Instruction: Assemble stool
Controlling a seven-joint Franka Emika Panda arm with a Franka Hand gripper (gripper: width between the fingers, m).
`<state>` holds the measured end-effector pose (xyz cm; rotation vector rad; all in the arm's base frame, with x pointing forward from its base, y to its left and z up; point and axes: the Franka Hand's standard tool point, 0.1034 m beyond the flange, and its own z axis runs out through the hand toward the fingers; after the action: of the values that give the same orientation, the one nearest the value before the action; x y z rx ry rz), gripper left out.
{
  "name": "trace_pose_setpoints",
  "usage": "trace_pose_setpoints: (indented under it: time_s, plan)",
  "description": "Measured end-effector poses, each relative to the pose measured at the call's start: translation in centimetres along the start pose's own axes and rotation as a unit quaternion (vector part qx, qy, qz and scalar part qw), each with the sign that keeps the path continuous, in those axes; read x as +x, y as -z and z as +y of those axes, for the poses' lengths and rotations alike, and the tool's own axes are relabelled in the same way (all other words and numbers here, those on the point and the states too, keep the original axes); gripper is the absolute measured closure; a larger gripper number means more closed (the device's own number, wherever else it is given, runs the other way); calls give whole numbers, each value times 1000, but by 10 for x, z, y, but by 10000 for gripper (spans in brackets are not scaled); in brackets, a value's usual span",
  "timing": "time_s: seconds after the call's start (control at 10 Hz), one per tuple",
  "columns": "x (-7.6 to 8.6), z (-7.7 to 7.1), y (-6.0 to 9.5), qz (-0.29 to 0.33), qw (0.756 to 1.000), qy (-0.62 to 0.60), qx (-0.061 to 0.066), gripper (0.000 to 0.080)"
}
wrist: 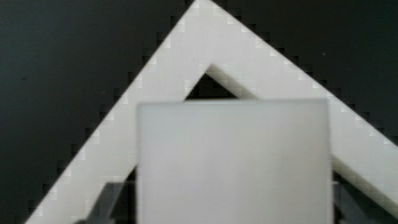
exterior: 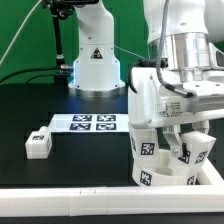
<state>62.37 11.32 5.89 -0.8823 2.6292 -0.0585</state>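
**Item:** stool (exterior: 160,165), white plastic, tagged, in parts.

**Location:** I saw the main cluster of tagged white pieces on the counter (exterior: 30,100) at the exterior view's right. It sat under the arm and just inside the long L-shaped bar (exterior: 60,190). I could not tell seat from legs in that cluster. One loose leg (exterior: 38,144) lay well apart at the exterior view's left, near the marker board (exterior: 85,123).

**End effector** (exterior: 180,140)**:** partly closed, with its fingers (wrist: 114,204) on either side of a held block (wrist: 231,150). I took the block for a leg. The wrist view showed the bar's corner beyond it.

**Handling, as I judged it:**
- The plastic looked hard, stiff and light, and not fragile.
- The faces were smooth, so probably slippery under the pads.
- A leg was best taken across two flat opposite faces near mid-length, clear of the end that meets the seat.
- The round seat looked too wide to pinch across, so it was better braced against the bar than lifted.

**Count:**
- Loose legs: one.
- Blocks in the end effector: one.
- Tags showing in the right-hand cluster: at least three.
- Marker boards: one, with four tags.
- L-shaped bars: one.
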Motion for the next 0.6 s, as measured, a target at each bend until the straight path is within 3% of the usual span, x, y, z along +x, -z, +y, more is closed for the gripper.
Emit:
trace_pose_setpoints:
  time_s: [0.3, 0.4, 0.5, 0.6]
  plan:
    - [1, -2, 0, -1, 1000, -4, 1, 463]
    - [10, -16, 3, -7, 999, -33, 16, 463]
    - [24, -27, 6, -11, 996, -76, 40, 463]
    - [32, -34, 11, -18, 992, -99, 79, 463]
